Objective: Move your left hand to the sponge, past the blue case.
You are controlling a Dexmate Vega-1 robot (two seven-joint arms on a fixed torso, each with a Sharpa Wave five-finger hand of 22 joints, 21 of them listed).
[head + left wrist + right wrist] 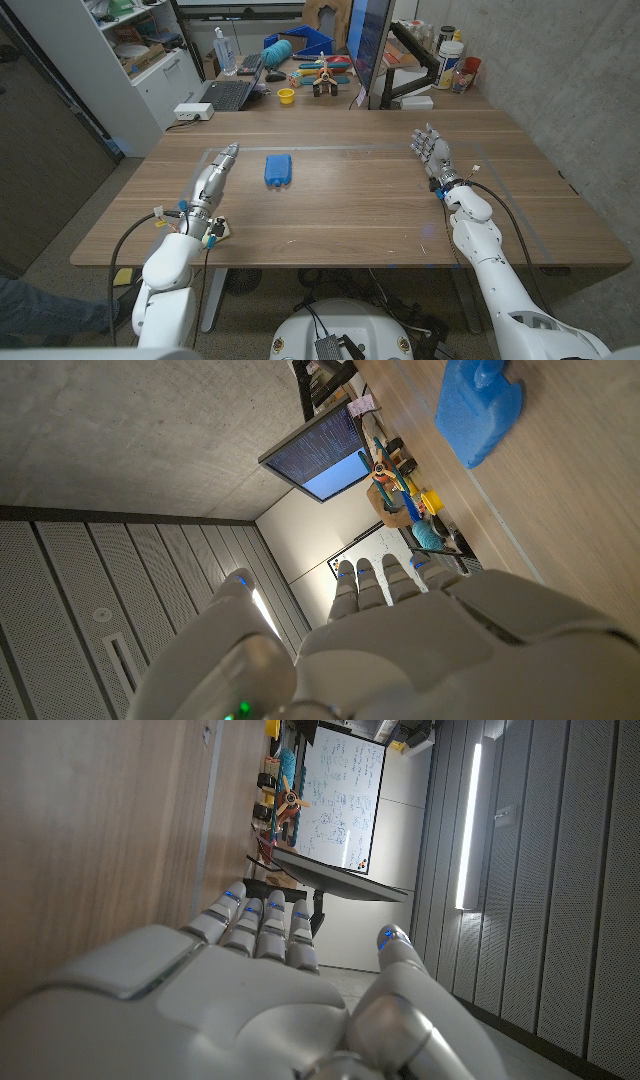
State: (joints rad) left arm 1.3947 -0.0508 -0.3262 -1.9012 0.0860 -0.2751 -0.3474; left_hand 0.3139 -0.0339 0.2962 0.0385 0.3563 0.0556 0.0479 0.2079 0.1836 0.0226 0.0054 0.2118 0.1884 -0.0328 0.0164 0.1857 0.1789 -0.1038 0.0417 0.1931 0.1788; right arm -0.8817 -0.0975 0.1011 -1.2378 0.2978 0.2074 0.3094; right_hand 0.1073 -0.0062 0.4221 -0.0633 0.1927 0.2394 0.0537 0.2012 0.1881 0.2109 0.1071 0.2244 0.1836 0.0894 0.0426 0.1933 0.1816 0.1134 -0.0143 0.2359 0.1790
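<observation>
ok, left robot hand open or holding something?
Open. In the head view the left robot hand has its fingers stretched out, holding nothing, with a gap to the blue object beside it.

Left arm enters from the near left corner; left hand (214,176) extends toward the far side, fingers (378,582) straight, together and holding nothing. Right arm enters from the near right; right hand (431,152) likewise extended, fingers (262,920) straight, grasping nothing.

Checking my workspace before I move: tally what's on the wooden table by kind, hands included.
Blue item: 1
Robot hands, left hand and right hand: 2
Sponge apart from that blue item: 1
Total: 4
</observation>
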